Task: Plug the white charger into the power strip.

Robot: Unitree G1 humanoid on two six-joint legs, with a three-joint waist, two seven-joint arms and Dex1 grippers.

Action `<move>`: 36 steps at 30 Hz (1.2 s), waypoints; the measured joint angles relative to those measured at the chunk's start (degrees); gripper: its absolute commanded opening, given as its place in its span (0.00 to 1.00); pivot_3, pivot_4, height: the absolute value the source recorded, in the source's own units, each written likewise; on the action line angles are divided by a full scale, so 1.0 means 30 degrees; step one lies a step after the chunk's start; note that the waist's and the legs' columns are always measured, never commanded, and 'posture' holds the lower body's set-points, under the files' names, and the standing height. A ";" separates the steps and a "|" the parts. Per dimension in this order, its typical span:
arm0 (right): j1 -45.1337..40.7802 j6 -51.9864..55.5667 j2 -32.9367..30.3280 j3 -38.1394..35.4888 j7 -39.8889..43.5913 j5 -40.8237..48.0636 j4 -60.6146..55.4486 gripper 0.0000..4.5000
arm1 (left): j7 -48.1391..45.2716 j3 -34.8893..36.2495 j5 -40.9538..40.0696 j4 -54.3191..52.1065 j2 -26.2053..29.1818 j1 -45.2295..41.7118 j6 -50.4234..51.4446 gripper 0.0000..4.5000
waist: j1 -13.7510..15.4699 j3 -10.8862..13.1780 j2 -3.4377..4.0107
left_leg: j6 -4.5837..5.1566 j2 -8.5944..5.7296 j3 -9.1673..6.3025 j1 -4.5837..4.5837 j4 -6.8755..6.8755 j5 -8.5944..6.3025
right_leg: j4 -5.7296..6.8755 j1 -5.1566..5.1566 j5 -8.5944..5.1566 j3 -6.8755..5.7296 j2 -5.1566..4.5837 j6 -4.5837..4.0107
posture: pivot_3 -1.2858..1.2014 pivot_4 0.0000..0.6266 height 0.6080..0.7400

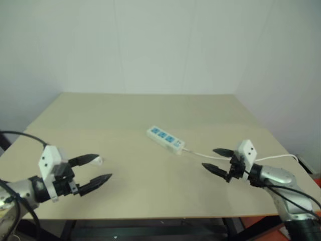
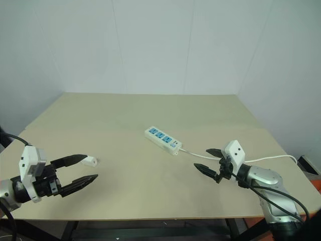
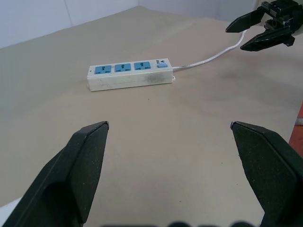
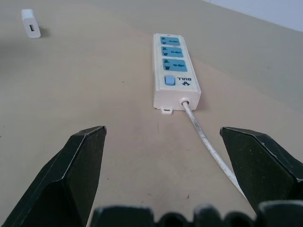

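Note:
The power strip (image 1: 165, 139), a long white bar with three blue sockets, lies flat near the middle of the beige table (image 1: 140, 108), its thin white cord (image 4: 208, 144) trailing toward the right. The white charger (image 2: 90, 161), a small rounded block, rests on the table at the left, just past the upper finger of my left gripper (image 2: 80, 169). That gripper hovers open above the table's front left, holding nothing. My right gripper (image 1: 215, 160) hovers open at the front right, pointing at the strip's cord end. The charger (image 4: 31, 23) lies beyond the strip in the right wrist view.
Pale walls close the table's far side and right side. The cord (image 1: 278, 157) runs off the table's right edge behind my right arm. Bare tabletop spreads between the two grippers and around the strip.

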 measured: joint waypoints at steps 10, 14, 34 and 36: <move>-0.0023 0.0000 0.0024 -0.0013 -0.0036 0.0052 0.0002 1.00 | -0.0210 0.0001 0.0000 0.0006 -0.0001 0.0212 -0.0022 1.00 | 0.0000 0.0000 0.0000 | 0.0000 0.0000 0.0001 -0.0001 0.0000 0.0000 | 0.0000 -0.0001 0.0000 0.0000 -0.0001 0.0000 | 0.52 0.24 1.00; -0.0297 0.0010 0.0403 -0.0045 -0.0298 0.0279 0.0037 1.00 | -0.0258 0.0001 0.0000 0.0006 -0.0001 0.0233 -0.0038 1.00 | -0.0007 0.0000 0.0000 | -0.0001 0.0000 0.0000 -0.0001 0.0000 -0.0001 | 0.0000 -0.0002 0.0000 0.0000 -0.0001 0.0000 | 0.52 0.24 1.00; -0.9888 -0.3539 0.4661 0.3859 -0.2495 -0.5657 1.6116 0.85 | -0.0536 -0.0901 0.0265 0.0637 -0.0004 -0.0482 -0.0419 1.00 | -0.0286 0.0003 0.0000 | 0.0014 0.0000 0.0001 -0.0035 -0.0022 0.0009 | 0.0001 -0.0020 0.0005 -0.0004 0.0008 -0.0005 | 0.52 0.24 1.00; -1.0443 -0.3795 0.4666 0.4109 -0.1898 -0.6069 1.7373 0.71 | -0.0526 -0.0901 0.0293 0.0628 -0.0019 -0.0375 -0.0428 1.00 | -0.0379 0.0004 0.0000 | 0.0014 0.0000 0.0000 -0.0026 -0.0023 0.0009 | 0.0008 -0.0020 0.0005 -0.0003 0.0010 -0.0005 | 0.52 0.24 1.00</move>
